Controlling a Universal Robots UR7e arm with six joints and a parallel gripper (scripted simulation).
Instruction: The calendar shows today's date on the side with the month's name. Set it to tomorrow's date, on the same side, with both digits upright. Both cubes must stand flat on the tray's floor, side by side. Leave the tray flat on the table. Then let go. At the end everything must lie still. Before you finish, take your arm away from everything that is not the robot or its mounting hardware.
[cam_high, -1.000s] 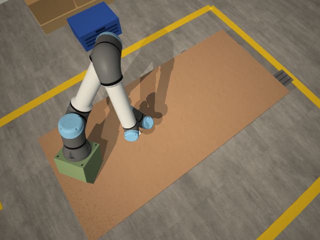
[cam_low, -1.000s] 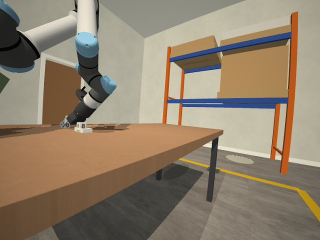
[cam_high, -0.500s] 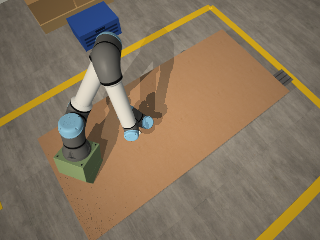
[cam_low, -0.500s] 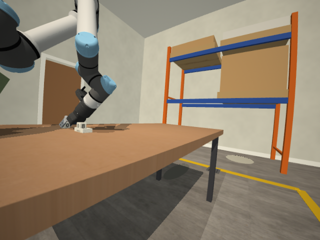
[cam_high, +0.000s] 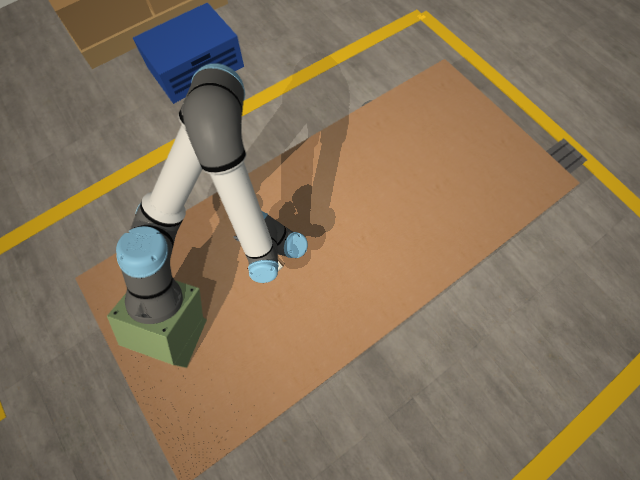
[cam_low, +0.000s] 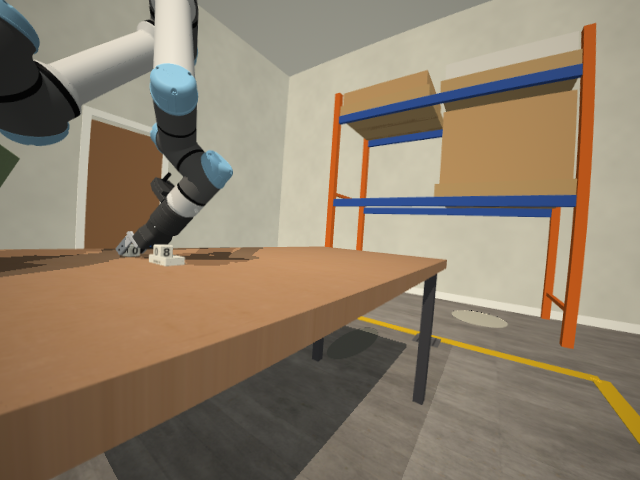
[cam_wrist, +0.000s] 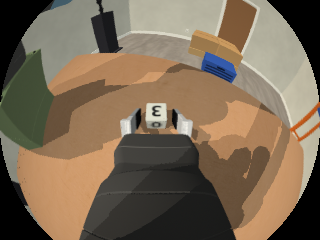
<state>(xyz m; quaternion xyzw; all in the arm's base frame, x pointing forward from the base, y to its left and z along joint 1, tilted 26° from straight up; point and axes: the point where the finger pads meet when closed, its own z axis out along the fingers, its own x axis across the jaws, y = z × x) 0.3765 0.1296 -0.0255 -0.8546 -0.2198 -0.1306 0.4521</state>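
Silver metal fingers stand wide apart, with a white numbered cube between them on the brown wooden bench. Near it on the bench sits the small white calendar tray, bearing another white cube that shows a black 0 and 8.

Exterior view: the visible light-grey finger of the gripper has swung outward, now a bit farther from the tray than a second ago, and the fingers now stand wide open around the loose cube near that tray. More of that cube's face on the side away from the tray shows now, a dark mark beside its 0, where the finger covered more earlier.
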